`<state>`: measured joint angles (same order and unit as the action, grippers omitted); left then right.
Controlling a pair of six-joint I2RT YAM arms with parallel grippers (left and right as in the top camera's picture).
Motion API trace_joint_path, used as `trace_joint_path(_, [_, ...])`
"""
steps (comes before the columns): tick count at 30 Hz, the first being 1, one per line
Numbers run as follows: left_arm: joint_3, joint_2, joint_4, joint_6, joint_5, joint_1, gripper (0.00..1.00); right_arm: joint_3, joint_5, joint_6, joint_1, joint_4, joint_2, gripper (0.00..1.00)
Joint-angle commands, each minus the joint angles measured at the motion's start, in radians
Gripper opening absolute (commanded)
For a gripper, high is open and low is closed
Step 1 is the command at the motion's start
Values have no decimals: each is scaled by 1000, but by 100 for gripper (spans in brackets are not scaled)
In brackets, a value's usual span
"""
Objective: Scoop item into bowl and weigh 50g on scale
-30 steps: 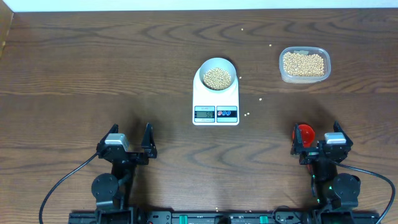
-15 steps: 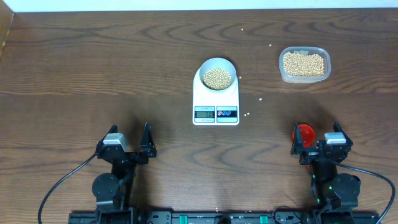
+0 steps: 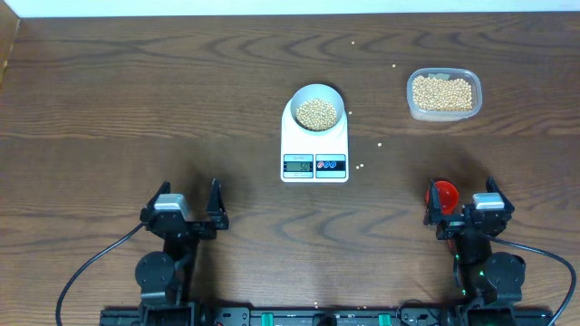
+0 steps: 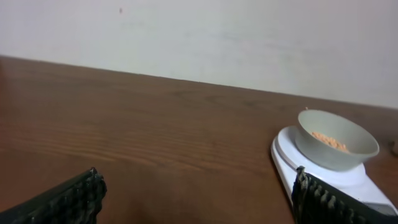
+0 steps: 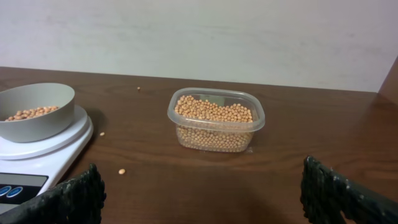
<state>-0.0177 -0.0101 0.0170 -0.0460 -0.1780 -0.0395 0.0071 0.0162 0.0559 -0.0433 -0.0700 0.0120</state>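
Note:
The pale bowl [image 3: 316, 107] holds tan-yellow beans [image 3: 317, 113] and stands on the white scale [image 3: 314, 165], whose screen is lit. It also shows in the left wrist view [image 4: 336, 138] and the right wrist view [image 5: 34, 111]. A clear plastic tub [image 3: 443, 93] [image 5: 215, 119] holds more beans. My left gripper [image 3: 186, 210] [image 4: 199, 198] is open and empty near the front edge. My right gripper [image 3: 460, 204] [image 5: 205, 196] is open and empty at the front right.
A red scoop [image 3: 444, 193] lies by the right gripper. Several loose beans lie on the wood, such as one right of the scale [image 3: 361, 167] [image 5: 122, 171] and one at the back [image 3: 393, 65].

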Motion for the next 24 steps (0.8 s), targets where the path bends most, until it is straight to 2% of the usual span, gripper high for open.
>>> trace_joint_path(1, [14,9,43,102,-17,29,98,-2,8,9,4,-2,-6,99])
trace_joint_path(24, [14,9,39,79,-19,31,98,-2,8,9,4,-2,-6,99])
